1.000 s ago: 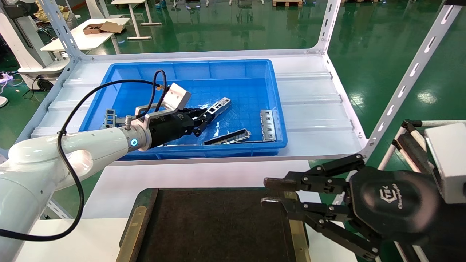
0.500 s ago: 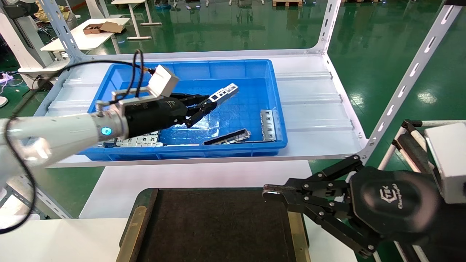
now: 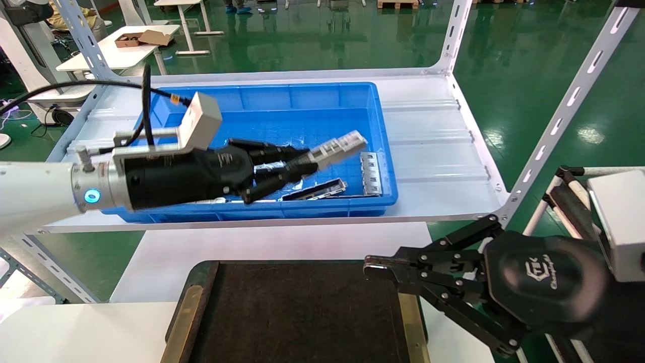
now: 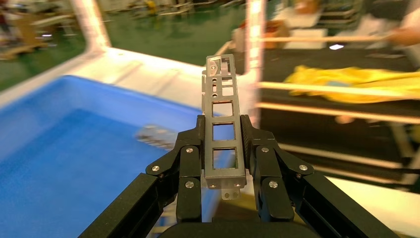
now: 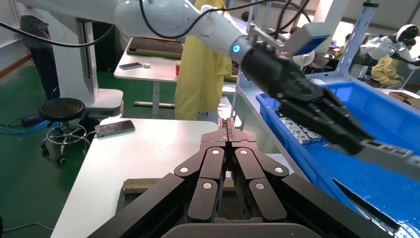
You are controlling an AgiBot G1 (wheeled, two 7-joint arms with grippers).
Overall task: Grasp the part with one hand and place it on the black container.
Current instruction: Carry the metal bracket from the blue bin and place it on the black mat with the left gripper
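My left gripper point(image 3: 297, 164) is shut on the part point(image 3: 335, 148), a slim silver-grey bracket with square cut-outs. It holds the part in the air above the front of the blue bin point(image 3: 282, 209). In the left wrist view the part point(image 4: 221, 129) sticks out straight between the two fingers point(image 4: 189, 168). The black container point(image 3: 297, 312) lies on the white table at the front, below and nearer than the held part. My right gripper point(image 3: 370, 262) is shut and empty over the container's right brass strip. The right wrist view shows its jaws point(image 5: 228, 130) pressed together.
Several other metal pieces lie in the blue bin: a dark channel strip point(image 3: 315, 190), a bracket point(image 3: 370, 173) at the right, flat plates at the left point(image 5: 302, 133). White slotted shelf posts point(image 3: 564, 111) rise at the right and back. A white table edge point(image 3: 272, 242) lies between bin and container.
My left gripper has lifted the part out of the bin and swung it toward the right and toward the front. My right gripper has closed from slightly open.
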